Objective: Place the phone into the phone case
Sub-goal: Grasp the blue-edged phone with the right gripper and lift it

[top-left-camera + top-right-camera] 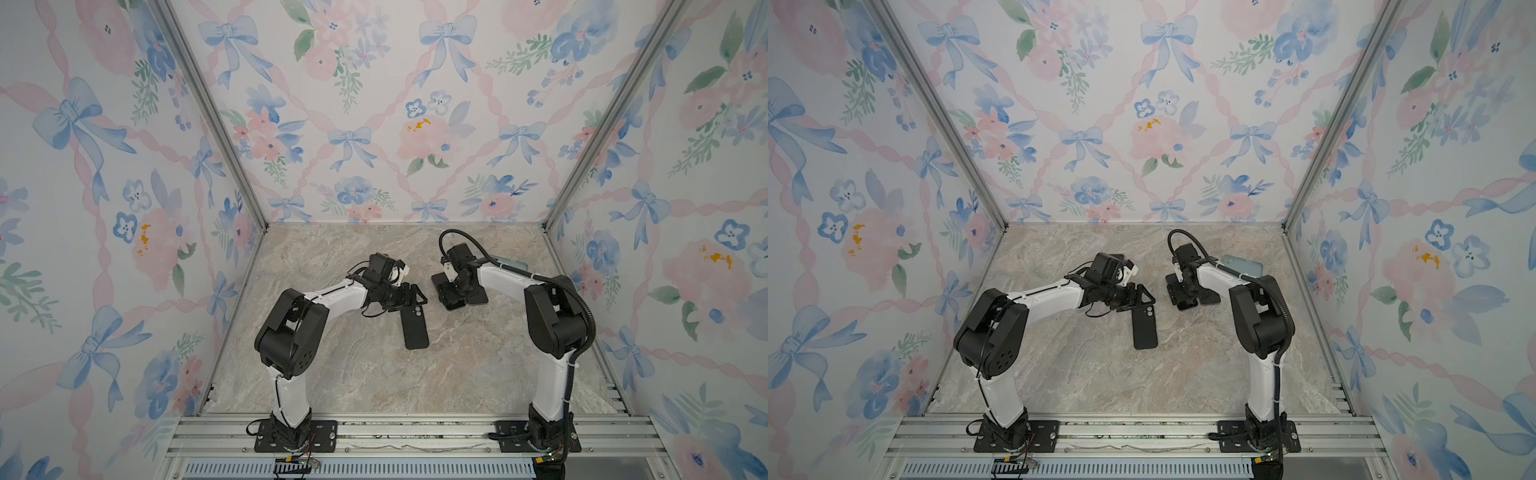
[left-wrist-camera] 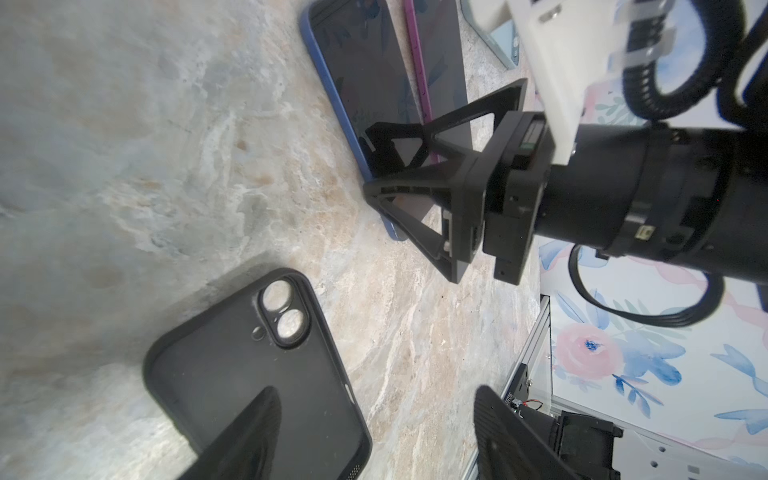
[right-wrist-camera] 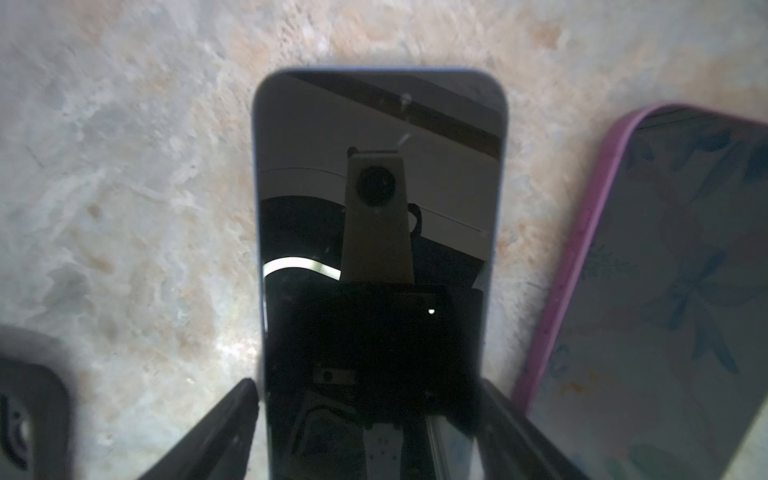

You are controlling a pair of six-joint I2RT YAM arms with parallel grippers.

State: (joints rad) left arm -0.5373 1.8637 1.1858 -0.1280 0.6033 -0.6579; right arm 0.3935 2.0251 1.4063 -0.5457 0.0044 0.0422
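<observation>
The phone (image 3: 380, 208), with a blue rim and dark screen facing up, lies flat on the marble table (image 1: 374, 374). My right gripper (image 3: 368, 384) straddles its near end, one finger against each long edge. In both top views that gripper (image 1: 453, 297) points down over the phone (image 1: 437, 279). The black phone case (image 2: 257, 374) lies open side up near the table's middle, also in a top view (image 1: 415, 328). My left gripper (image 2: 374, 390) hovers open at the case's camera-cutout end; one fingertip (image 2: 249, 428) is above the case, the other beside it.
A pink-rimmed phone (image 3: 665, 270) lies right beside the blue one, close to my right fingers. A pale teal phone-shaped item (image 1: 510, 262) rests at the back right behind my right arm. Floral walls enclose three sides, and aluminium rails (image 1: 415, 432) run along the front.
</observation>
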